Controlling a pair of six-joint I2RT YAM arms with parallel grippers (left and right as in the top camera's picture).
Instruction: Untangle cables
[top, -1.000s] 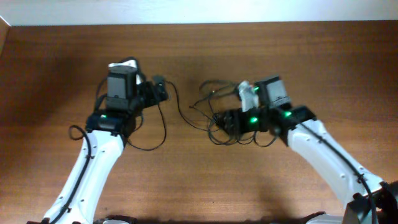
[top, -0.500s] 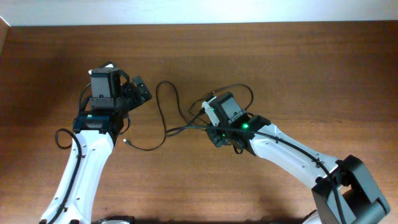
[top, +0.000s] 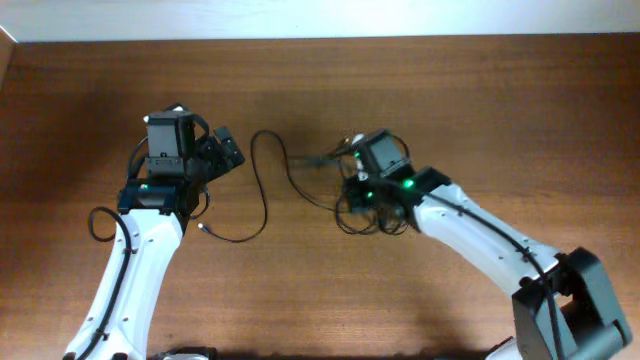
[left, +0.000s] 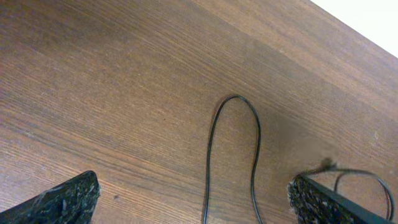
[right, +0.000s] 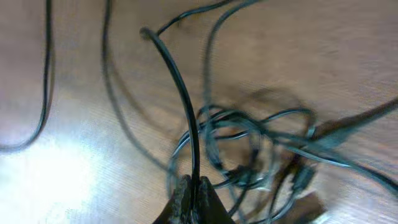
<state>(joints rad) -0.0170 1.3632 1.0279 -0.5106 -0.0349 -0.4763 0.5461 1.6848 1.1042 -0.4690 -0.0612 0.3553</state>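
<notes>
The cables (right: 186, 118) lie around the middle of the counter (top: 480, 100), and they are not yet apart. Most of them are bunched in a knot (right: 242, 146) of overlapping loops, and one loose strand (left: 237, 97) runs away from it toward the left edge in a tall, narrow bend.

Half a second ago that strand already lay in the same tall bend. The right arm had swung toward the near edge, dragging the bundle with it. Now the arm has come back toward the far edge and the bundle has come back with it. We judge that the pull opened the knot very little.

The right gripper (right: 194, 186) is pinched tight on a single strand that rises from the knot. The view is blurred, so we cannot tell which loop that strand belongs to.

The left gripper (left: 193, 186) hangs over the bend with its fingers spread wide, holding nothing. It has not moved in the last half second. We think the loose strand needs pinning before the next pull.
</notes>
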